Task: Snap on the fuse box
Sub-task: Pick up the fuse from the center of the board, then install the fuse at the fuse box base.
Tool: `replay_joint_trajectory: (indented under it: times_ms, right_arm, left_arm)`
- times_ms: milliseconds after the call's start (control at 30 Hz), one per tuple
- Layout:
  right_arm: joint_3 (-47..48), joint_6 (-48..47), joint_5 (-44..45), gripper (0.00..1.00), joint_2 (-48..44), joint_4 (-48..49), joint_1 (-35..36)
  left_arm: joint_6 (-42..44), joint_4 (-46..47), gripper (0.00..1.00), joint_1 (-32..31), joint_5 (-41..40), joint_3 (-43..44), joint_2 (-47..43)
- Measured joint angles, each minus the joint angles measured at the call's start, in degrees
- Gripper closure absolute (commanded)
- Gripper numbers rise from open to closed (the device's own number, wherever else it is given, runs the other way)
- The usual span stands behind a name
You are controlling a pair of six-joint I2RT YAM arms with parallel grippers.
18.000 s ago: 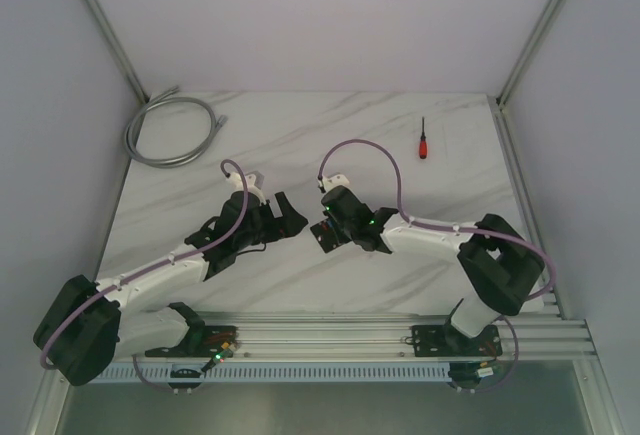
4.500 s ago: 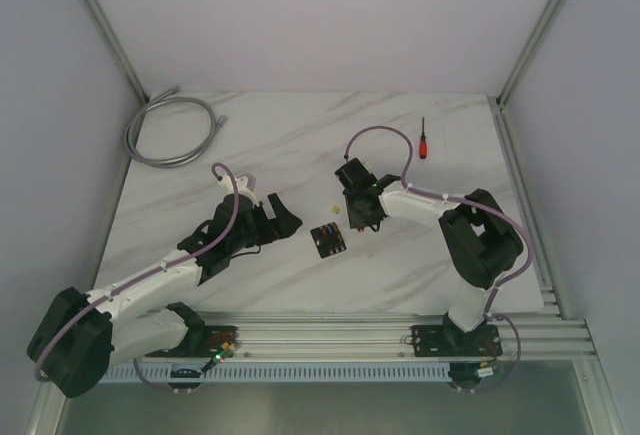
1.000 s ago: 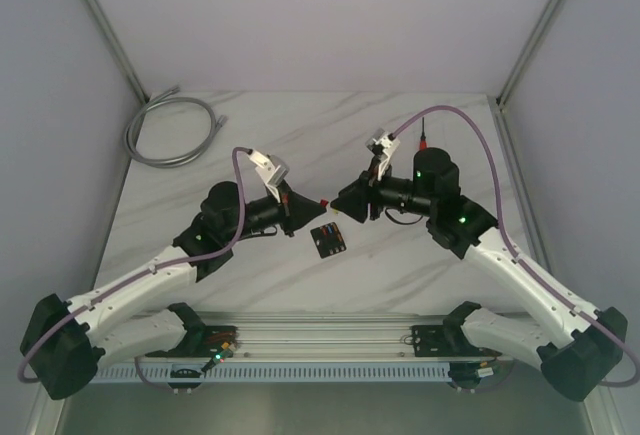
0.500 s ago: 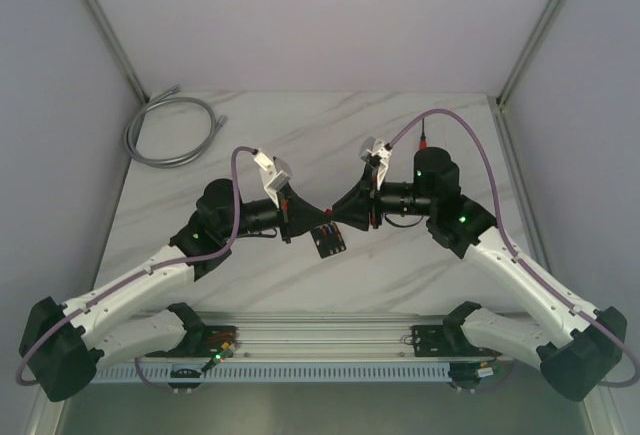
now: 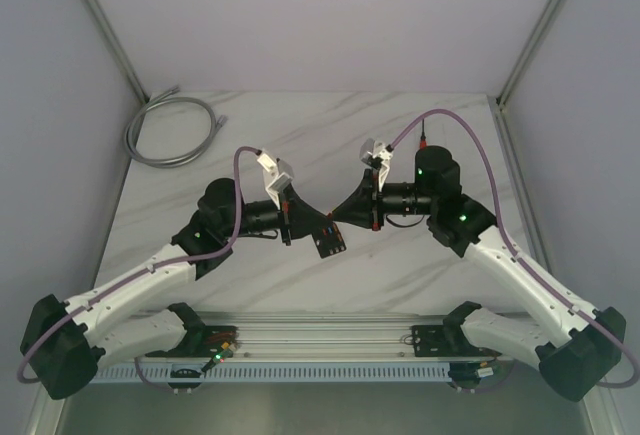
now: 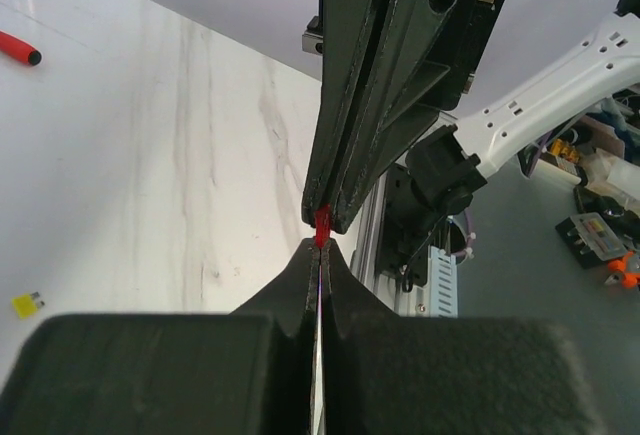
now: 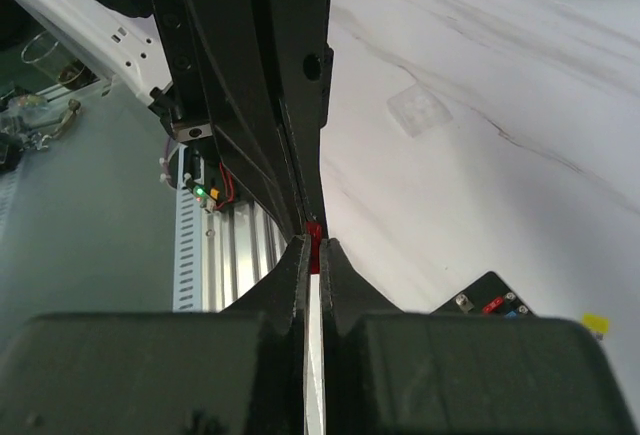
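Above the black rectangular plastic fuse box (image 5: pixel 328 245), left gripper (image 6: pixel 318 255) and right gripper (image 7: pixel 313 251) met tip to tip, both clamped on one tiny red fuse (image 6: pixel 322 221).

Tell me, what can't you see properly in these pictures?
1. The red fuse: in both wrist views only a sliver shows, pinched between the left pincer and the right pincer.
2. The fuse box: in the right wrist view it is partly behind that pincer; in the top view it is partly under both pincers.
3. The screwdriver: in the left wrist view the left edge cuts it off.
4. The yellow fuse: too small to read.
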Motion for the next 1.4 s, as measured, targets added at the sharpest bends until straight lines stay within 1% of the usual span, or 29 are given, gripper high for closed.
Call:
replay_joint_trajectory:
  times_ms: [100, 200, 233, 300, 367, 567, 733, 933, 1067, 1133, 1400]
  right_arm:
    - [0.0, -0.3, -0.2, 1.0, 0.0, 0.0, -0.2]
    - [0.0, -0.6, 0.7, 1.0, 0.3, 0.0, -0.3]
    - [0.0, -0.7, 1.4, 1.0, 0.6, -0.1, -0.3]
    - [0.0, -0.7, 3.1, 1.0, 1.2, -0.4, -0.3]
    - [0.0, -0.6, 5.7, 1.0, 1.9, -0.9, -0.2]
    - [-2.0, 1.0, 17.6, 1.0, 3.4, -2.2, 0.6]
    - [-4.0, 3.8, 32.4, 1.0, 5.4, -3.3, 4.8]
    - [-5.8, 7.4, 48.0, 1.0, 10.4, -4.5, 11.6]
    - [-6.1, 9.5, 56.3, 1.0, 14.2, -4.8, 15.3]
    - [-6.2, 10.1, 59.1, 1.0, 15.5, -4.7, 16.8]
    - [-6.4, 12.3, 65.4, 1.0, 20.5, -3.7, 20.6]
  left_arm:
    - [-0.3, -0.1, 0.91, 0.0, -0.5, 0.0, 0.1]
    - [-0.7, -0.7, 0.8, 0.0, -2.1, 0.3, 0.6]
    - [-0.9, -0.9, 0.74, 0.0, -3.1, 0.3, 0.8]
    - [-1.3, -1.9, 0.55, -0.1, -5.7, 0.3, 1.0]
    - [-1.9, -3.1, 0.47, -0.1, -9.6, 0.3, 1.3]
    - [-4.7, -7.0, 0.26, 0.2, -23.4, -1.3, 1.0]
    - [-8.9, -11.3, 0.12, 1.4, -34.3, -4.4, -0.7]
    - [-12.7, -15.1, 0.0, 2.8, -42.0, -5.7, -1.9]
    - [-15.0, -17.5, 0.0, 3.5, -45.1, -5.7, -1.8]
    - [-16.0, -18.3, 0.0, 3.8, -46.2, -5.7, -1.6]
    - [-19.1, -20.9, 0.0, 5.0, -48.5, -5.7, 0.5]
